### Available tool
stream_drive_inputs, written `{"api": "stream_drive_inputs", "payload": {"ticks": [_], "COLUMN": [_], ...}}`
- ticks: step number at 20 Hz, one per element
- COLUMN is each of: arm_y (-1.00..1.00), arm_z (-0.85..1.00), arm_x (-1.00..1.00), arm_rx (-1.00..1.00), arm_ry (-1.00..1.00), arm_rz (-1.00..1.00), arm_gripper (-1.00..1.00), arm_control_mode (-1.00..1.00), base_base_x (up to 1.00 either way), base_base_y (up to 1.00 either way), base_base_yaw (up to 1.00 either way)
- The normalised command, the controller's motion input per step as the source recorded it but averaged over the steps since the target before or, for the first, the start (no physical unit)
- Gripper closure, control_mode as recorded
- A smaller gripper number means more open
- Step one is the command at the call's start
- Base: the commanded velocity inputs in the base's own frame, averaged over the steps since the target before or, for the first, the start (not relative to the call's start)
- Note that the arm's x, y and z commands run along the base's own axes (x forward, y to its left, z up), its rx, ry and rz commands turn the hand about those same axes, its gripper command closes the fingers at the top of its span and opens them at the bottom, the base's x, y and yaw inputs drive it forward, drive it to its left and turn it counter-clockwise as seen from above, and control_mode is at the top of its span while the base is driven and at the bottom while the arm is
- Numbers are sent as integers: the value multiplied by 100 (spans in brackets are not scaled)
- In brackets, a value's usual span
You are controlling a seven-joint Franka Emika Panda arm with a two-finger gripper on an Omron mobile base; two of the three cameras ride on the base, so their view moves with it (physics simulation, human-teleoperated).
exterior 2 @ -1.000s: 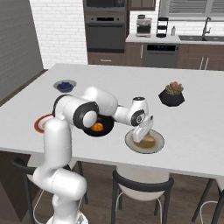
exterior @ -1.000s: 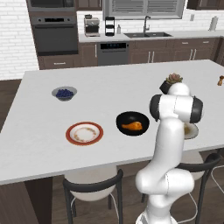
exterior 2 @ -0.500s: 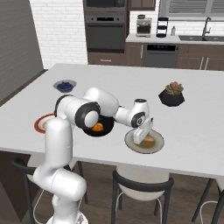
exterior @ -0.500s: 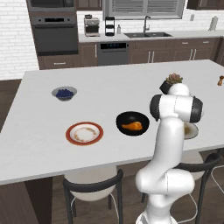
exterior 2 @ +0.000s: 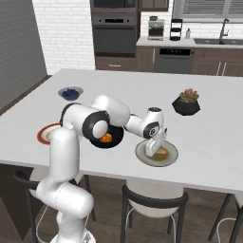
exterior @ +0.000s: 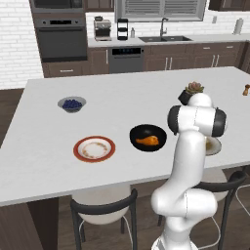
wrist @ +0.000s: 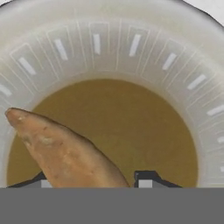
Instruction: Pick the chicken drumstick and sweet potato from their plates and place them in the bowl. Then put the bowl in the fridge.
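Gripper (exterior 2: 153, 151) has dropped lower onto the grey plate (exterior 2: 170, 154); fingers (wrist: 146, 180) straddle the sweet potato (wrist: 65, 153), grip uncertain. Potato lies near plate's middle. Drumstick (exterior: 148, 141) sits in bowl (exterior: 139, 132).

Blueberry bowl (exterior: 72, 103) and potted succulent (exterior 2: 186, 101) on the island; wall oven (exterior: 60, 37) behind.

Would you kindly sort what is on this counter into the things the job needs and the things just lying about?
Needed: drumstick in the black bowl; sweet potato on the grey plate; red-rimmed plate; gripper.
Lying about: blueberry bowl; succulent pot; chairs.
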Motion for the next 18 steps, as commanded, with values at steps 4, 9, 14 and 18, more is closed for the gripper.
{"api": "stream_drive_inputs", "payload": {"ticks": [4,9,14,18], "arm_y": [6,10,91,100], "arm_z": [8,53,78,55], "arm_x": [0,-14,-42,-39], "arm_rx": [0,1,5,6], "arm_ry": [0,0,0,4], "arm_rz": [0,0,0,0], "arm_gripper": [100,100,100,100], "arm_control_mode": [-100,-100,-100,-100], "base_base_x": [0,0,0,0], "base_base_y": [0,0,0,0], "base_base_yaw": [0,0,0,0]}}
